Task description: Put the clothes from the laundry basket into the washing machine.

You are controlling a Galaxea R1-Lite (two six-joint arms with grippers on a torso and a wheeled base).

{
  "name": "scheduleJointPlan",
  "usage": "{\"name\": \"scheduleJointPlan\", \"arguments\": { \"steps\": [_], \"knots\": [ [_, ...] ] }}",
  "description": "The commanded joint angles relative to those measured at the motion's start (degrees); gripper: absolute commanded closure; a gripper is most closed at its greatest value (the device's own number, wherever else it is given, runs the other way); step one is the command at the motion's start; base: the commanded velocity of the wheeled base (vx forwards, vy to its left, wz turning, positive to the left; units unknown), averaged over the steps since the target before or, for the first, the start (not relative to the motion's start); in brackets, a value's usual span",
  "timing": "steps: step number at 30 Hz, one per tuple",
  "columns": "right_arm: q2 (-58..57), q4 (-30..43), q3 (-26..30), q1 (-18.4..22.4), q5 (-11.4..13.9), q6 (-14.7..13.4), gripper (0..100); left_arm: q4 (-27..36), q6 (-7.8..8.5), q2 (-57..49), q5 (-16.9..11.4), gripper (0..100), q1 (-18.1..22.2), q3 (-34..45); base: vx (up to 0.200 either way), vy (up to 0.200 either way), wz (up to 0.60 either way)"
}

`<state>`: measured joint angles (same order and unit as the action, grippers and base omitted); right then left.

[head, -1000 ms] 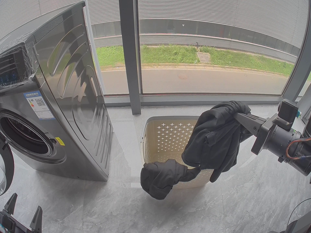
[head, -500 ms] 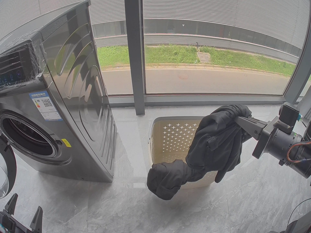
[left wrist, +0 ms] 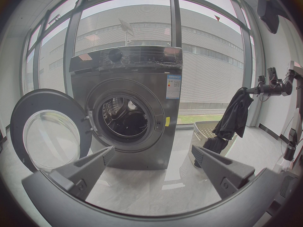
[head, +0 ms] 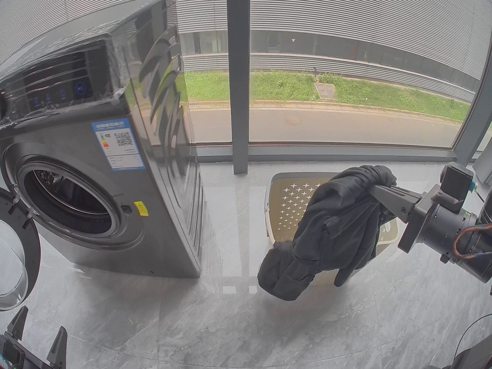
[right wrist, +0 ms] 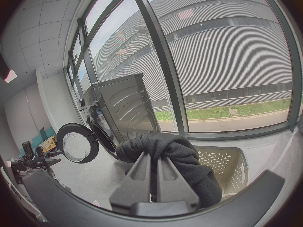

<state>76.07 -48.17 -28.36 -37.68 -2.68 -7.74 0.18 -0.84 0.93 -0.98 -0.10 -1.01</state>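
Observation:
A dark grey garment hangs from my right gripper, which is shut on its top edge above the cream laundry basket. The garment's lower end droops over the basket's front rim. In the right wrist view the fingers pinch the cloth, with the basket behind. The grey washing machine stands at the left, its round door swung open and the drum exposed. My left gripper is open low at the front left. The left wrist view faces the drum, with the garment off to the side.
A glass window wall with a dark pillar runs behind the machine and basket. Grey marble floor lies open between the machine and the basket and in front of both.
I have moved sideways to the left, so machine and basket sit further right in the picture. The garment's drooping end now hangs closer under the gripper. Both grippers keep their states.

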Motion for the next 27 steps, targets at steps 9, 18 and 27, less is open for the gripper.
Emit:
{"name": "scheduleJointPlan", "arguments": {
  "steps": [9, 18, 27],
  "knots": [
    [-0.13, 0.00, -0.12, -0.02, -0.04, -0.17, 100, -0.09, 0.05, -0.75, 0.18, 0, -0.08, 1.01, 0.000, 0.022, 0.00],
    [-0.13, 0.00, -0.12, 0.06, -0.04, -0.17, 100, -0.09, -0.04, -0.75, 0.18, 0, -0.08, 1.01, 0.000, 0.200, 0.00],
    [-0.13, 0.00, 0.14, -0.02, 0.05, -0.17, 100, -0.01, -0.13, -0.75, 0.27, 0, -0.08, 1.01, 0.000, 0.200, 0.00]
  ]
}}
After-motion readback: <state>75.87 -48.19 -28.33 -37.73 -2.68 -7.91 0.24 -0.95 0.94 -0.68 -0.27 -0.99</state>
